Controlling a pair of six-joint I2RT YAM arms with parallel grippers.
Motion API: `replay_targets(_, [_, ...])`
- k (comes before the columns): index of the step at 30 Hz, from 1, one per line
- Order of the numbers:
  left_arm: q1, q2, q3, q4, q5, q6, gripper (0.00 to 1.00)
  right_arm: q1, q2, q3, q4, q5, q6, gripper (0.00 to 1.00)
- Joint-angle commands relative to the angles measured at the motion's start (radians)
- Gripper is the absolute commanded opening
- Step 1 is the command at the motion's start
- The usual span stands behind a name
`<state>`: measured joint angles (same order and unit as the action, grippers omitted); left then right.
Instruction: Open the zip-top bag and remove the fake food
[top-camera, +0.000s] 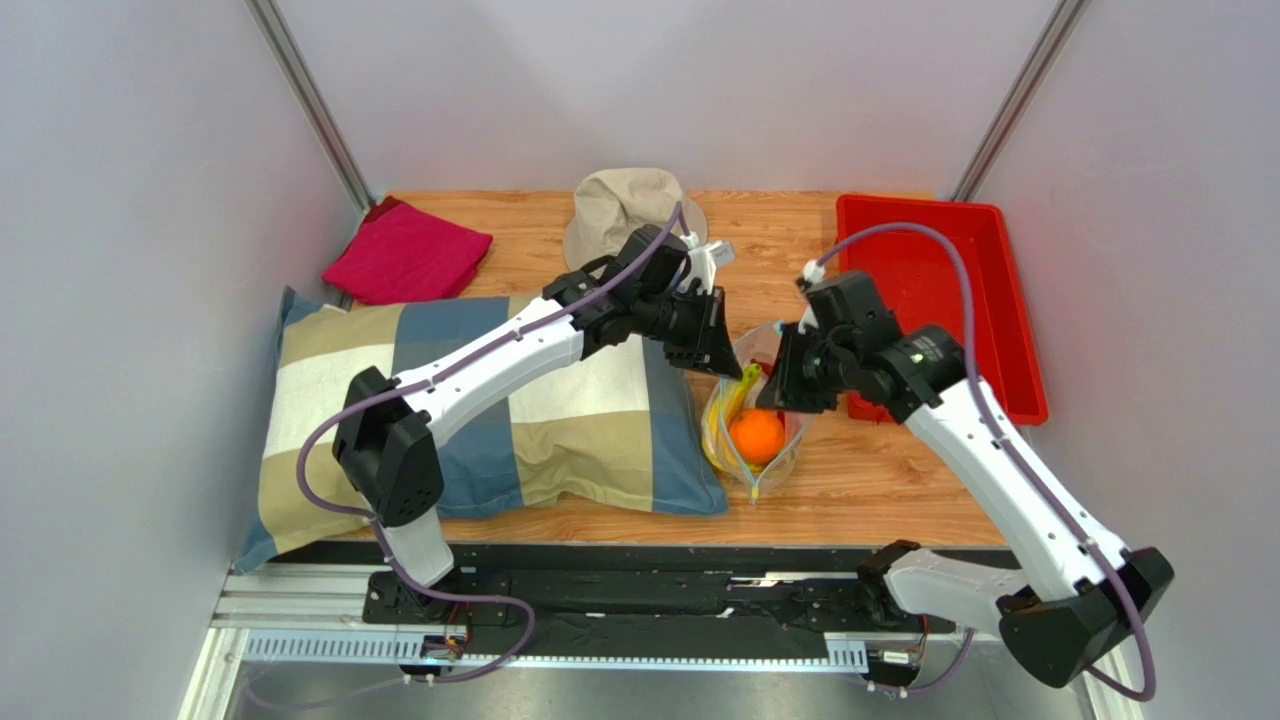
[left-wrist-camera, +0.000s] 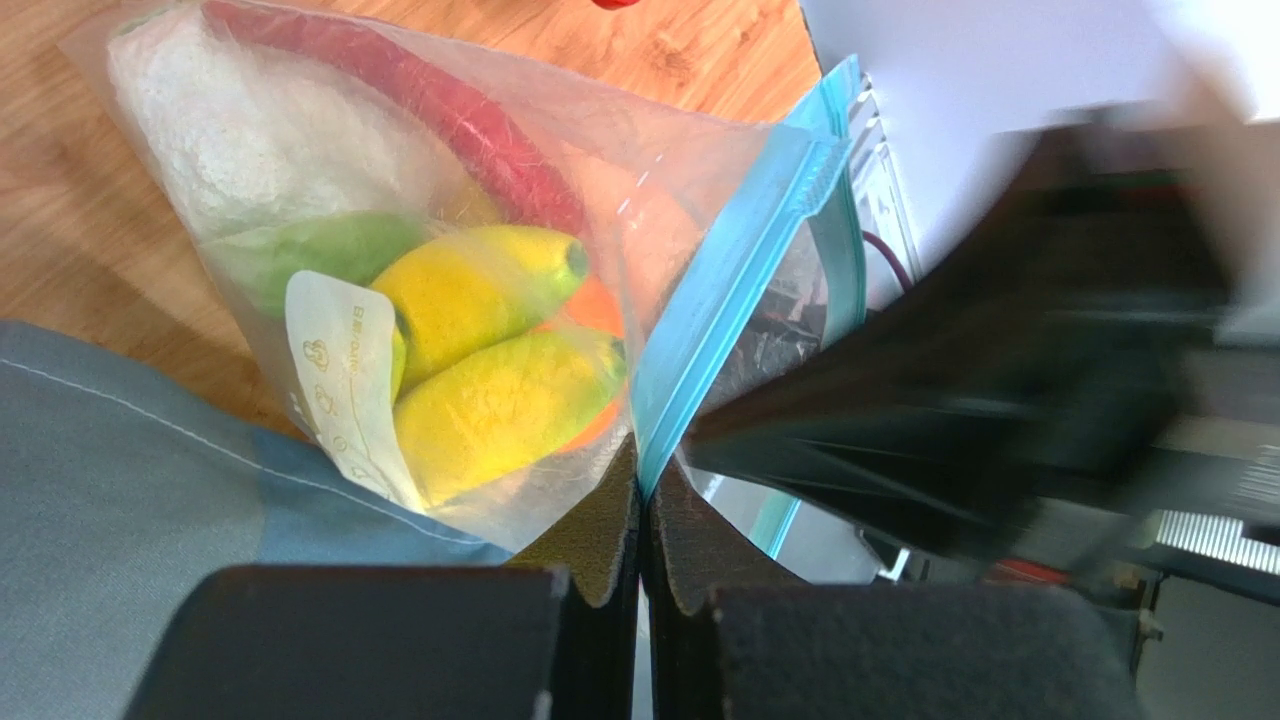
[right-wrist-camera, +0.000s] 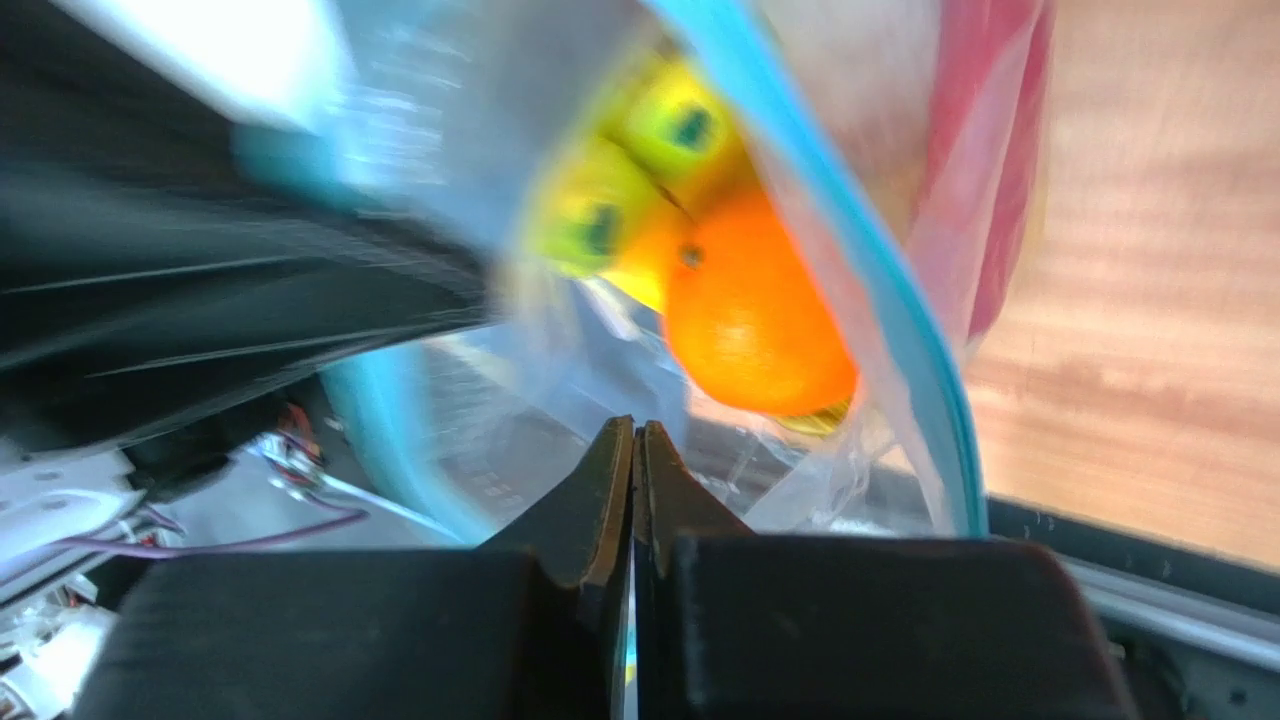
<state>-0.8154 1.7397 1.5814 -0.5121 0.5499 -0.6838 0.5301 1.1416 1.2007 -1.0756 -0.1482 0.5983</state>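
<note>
Wood table (top-camera: 887, 488), between pillow (top-camera: 496, 420) and red tray (top-camera: 932, 285): the zip-top bag (top-camera: 756, 450) is here, body running toward the near edge, mouth lifted between both arms. Cannot tell if its bottom rests on the wood. Blue zip strip (left-wrist-camera: 736, 300) runs away from the left gripper (left-wrist-camera: 643, 518); its two lips diverge further along, so the seal looks partly parted. Inside, the fake food (left-wrist-camera: 496, 375) lies beyond the strip. Left gripper is pinched flat on one lip. Right gripper (right-wrist-camera: 634, 458) is likewise closed, but empty, not yet on the opposite lip. They sit just beside each other, so once the right one holds its lip too, the pull should go apart, across the strip's long axis.
</note>
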Motion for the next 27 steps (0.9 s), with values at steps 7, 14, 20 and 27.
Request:
replay_targets(7, [-0.001,-0.025,-0.006,0.024,0.03,0.006,0.0,-0.007,-0.007,0.31,-0.006,0.001,-0.04,0.01])
replay_targets(14, [-0.001,-0.016,-0.001,0.023,0.047,0.0,0.0,0.002,-0.025,0.023,0.086,-0.065,-0.009,0.09])
replay_targets(20, [-0.001,-0.011,-0.011,0.024,0.056,-0.002,0.0,0.004,0.038,-0.047,0.048,0.073,-0.069,0.38])
replay_targets(27, [-0.002,0.001,-0.038,0.049,0.081,-0.011,0.0,0.007,0.095,-0.125,0.135,0.03,-0.094,0.74])
